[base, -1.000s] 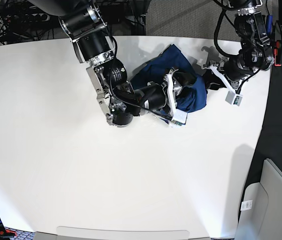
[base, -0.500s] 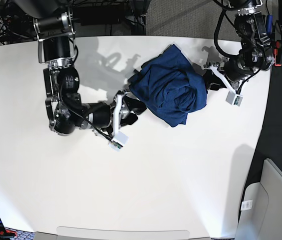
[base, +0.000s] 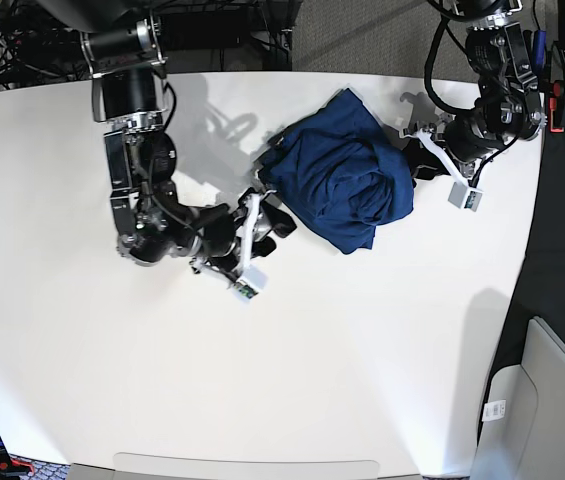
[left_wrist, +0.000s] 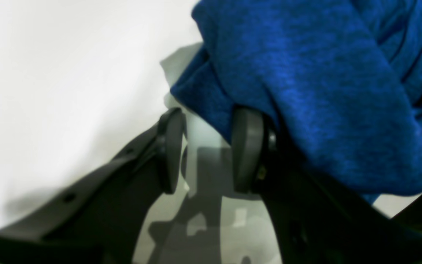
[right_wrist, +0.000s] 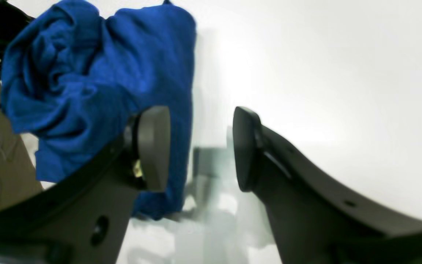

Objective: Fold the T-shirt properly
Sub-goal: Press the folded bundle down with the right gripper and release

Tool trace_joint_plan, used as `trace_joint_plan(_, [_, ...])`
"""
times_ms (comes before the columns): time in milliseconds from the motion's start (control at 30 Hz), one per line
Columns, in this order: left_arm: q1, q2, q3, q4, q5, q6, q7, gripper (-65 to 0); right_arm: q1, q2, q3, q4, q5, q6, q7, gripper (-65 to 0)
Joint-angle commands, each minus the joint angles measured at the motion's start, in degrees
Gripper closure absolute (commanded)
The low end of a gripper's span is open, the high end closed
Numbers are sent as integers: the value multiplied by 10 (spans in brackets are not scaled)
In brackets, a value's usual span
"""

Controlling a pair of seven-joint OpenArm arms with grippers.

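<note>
One garment is in view: a dark navy-blue long-sleeved T-shirt [base: 342,185] of soft heathered knit, lying in a crumpled heap on the far right part of a wide white bench [base: 262,380]. Two black robot arms reach over the bench, one from each far corner. The right gripper [right_wrist: 200,146] sits just beside the heap's near-left edge with its two pads spread apart and only bare bench between them; one pad stands in front of the fabric. The left gripper [left_wrist: 205,150] is at the heap's right edge, its pads also spread with bare bench in the gap, and folds of the shirt drape over the outside of one finger [left_wrist: 247,146]. Beyond the bench lie tangled cables [base: 22,40] and grey carpet [base: 362,35], and a pale grey panel [base: 547,410] stands at the near right.
</note>
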Motion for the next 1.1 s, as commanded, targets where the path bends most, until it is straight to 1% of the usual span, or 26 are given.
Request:
trace_joint_plan(0, [-6,-6,-1,8,-9,-5,-8,-224,15,-7,-7,9,6,3,12,-260])
trace_joint_plan(100, [-6,-6,-1,8,-9,-5,-8,-224,16,-24,-38,9,-17,3,12,-260])
trace_joint_plan(333, [-6,-6,-4,8,-9,-5,-8,-224,17,-57,-172,14,-24,3,8,-260])
trace_joint_plan(467, [-6,-9,-5,8,-9,-5,-9,-224,25,-59,-248,14,-24,3,-19,-260])
trace_joint_plan(533, [-6,-9,-5,8,-9,-5,-9,-224,31,-59,-275,14,-23,3,-28,-260])
trace_joint_plan(633, [-6,-11,-6,8,-9,-5,-10,-224,39,-59,-299,14,-14,3,-37,-260])
trace_joint_plan(733, [-7,-11,-15,8,-9,-5,-10,-224,43,-54,-301,13,25,3,-37,-260])
trace_joint_plan(800, [-8,-11,-43,10,-9,-5,-10,-224,46,-54,-298,13,38,3,-37,-260])
trace_joint_plan(833, [-8,-11,-59,11,-9,-5,-10,-224,46,-54,-287,13,38,3,-37,-260])
trace_joint_plan(900, [-9,-11,-85,12,-9,-5,-5,-224,46,-54,-244,14,38,3,-35,-260])
trace_joint_plan(967, [-8,-11,-99,22,-11,-6,-4,-224,46,-54,-185,21,38,3,-34,-260])
trace_joint_plan(1067, [3,-10,-99,80,-11,-7,10,-224,60,-50,-112,23,37,3,-33,-260])
